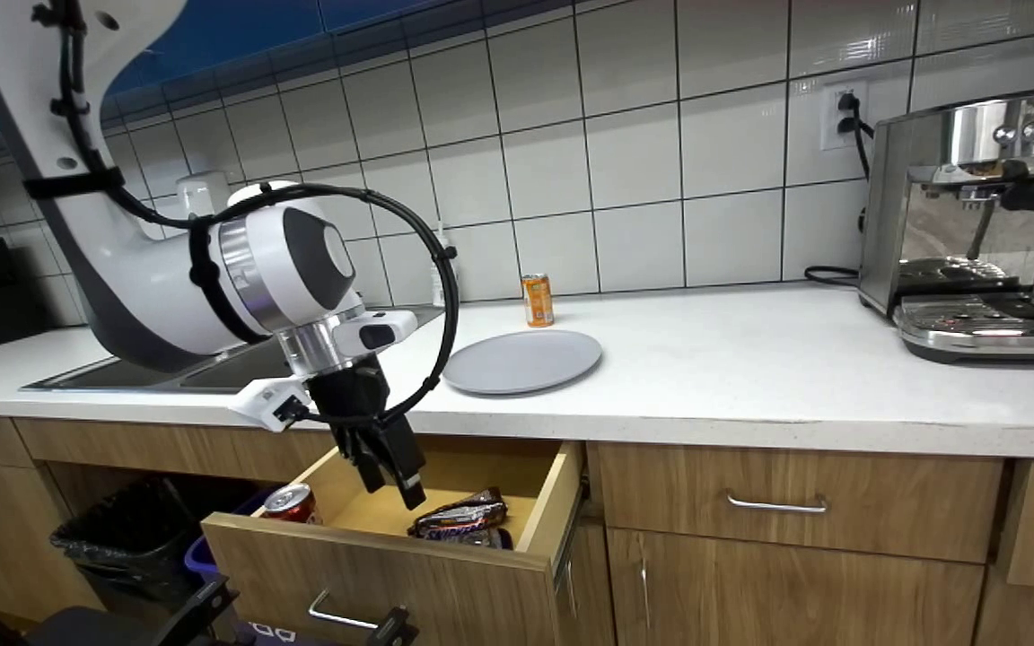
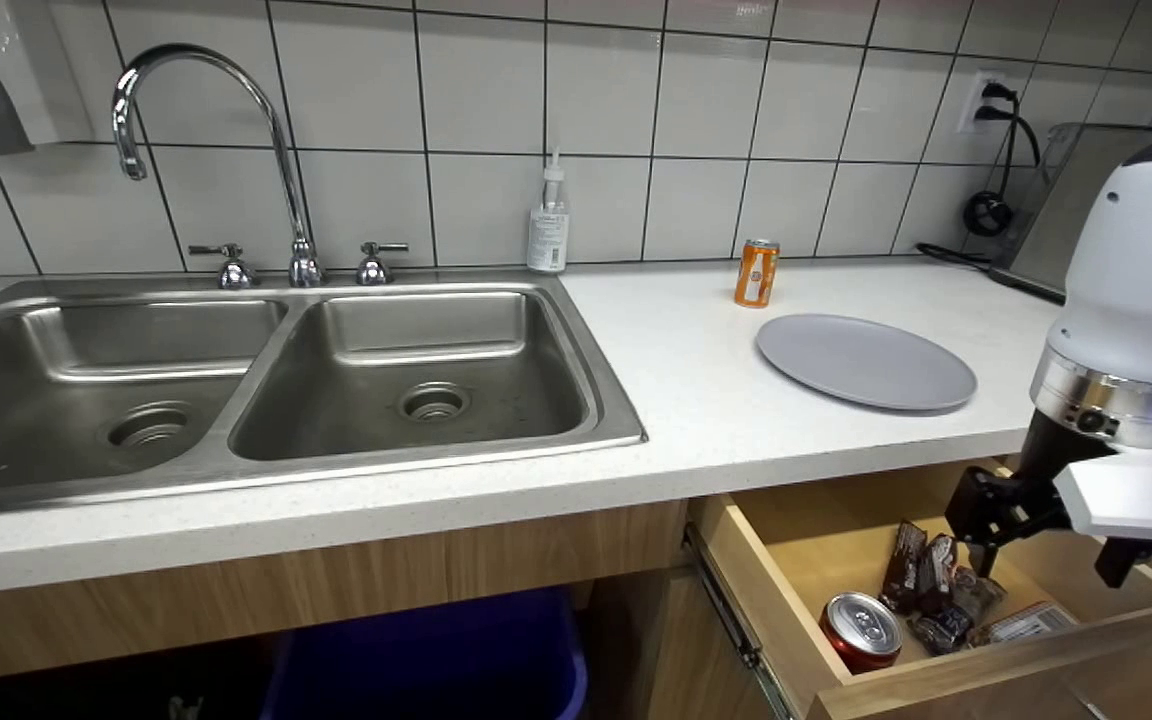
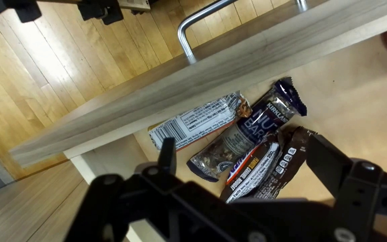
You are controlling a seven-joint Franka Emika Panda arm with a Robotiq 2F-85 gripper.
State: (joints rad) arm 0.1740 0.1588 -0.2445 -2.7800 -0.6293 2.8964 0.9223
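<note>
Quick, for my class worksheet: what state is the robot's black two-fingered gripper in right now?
Black two-fingered gripper: open, holding nothing, over the pulled-out brown wooden drawer.

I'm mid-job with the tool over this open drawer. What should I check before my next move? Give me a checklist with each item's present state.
1. Tool open with nothing gripped: ok, the jaws stand apart.
2. Drawer pulled out: ok, its inside shows in all three views.
3. Nut bar visible from the wrist: ok, its label appears between the fingers.
4. Wrapped bars separated: not ok, they lie bunched together.
5. Red can away from the tool: ok, it stands upright near a front corner, apart from it.
6. Gap between fingers and wrapped bars: cannot tell, the views don't settle the height.
</note>
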